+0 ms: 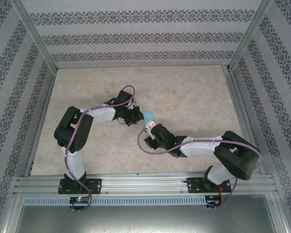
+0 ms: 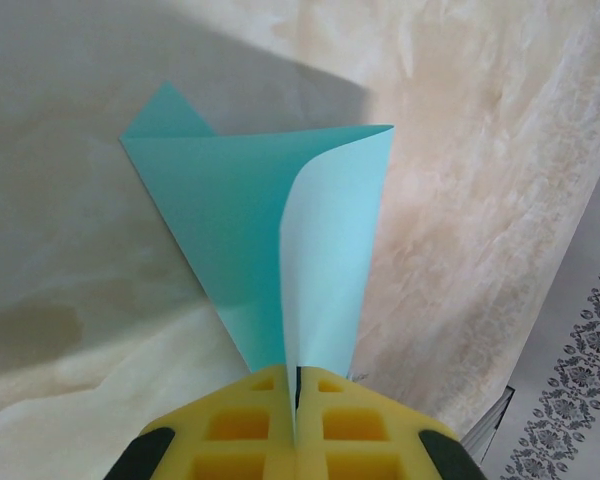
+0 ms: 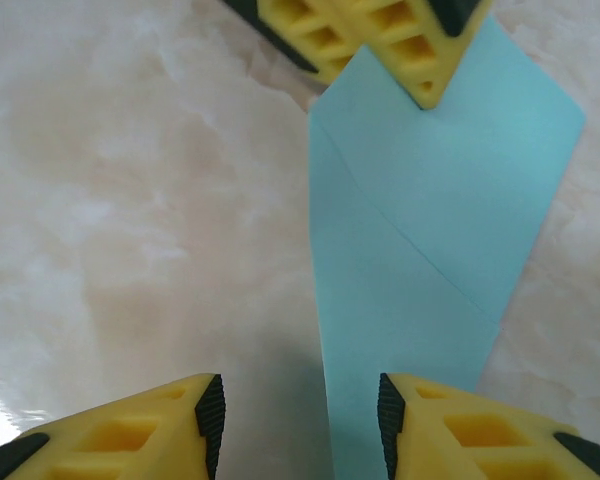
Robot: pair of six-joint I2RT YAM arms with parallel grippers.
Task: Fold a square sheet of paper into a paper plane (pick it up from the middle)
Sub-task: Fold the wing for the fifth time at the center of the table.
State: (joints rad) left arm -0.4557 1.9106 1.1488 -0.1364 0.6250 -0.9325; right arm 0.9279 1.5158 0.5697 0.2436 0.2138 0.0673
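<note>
My left fingers (image 2: 238, 432) are pinching a corner of the teal sheet of paper (image 2: 230, 220), which is fanning toward 12 o'clock at mid-surface (image 3: 130, 200), while my right fingers (image 3: 185, 425) are standing apart, empty; being probably light and limp, it is best gripped along creases.

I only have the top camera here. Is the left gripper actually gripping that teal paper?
Observer: Yes. On its wrist camera, the left gripper is shut on the paper, pinching a narrow end.
Operator: Is the paper flat?
Observer: No. One flap curls over toward the jaws, showing a paler underside.
Operator: And the right gripper?
Observer: The right gripper is open, its fingers apart over the paper's other end, with nothing clamped.
</note>
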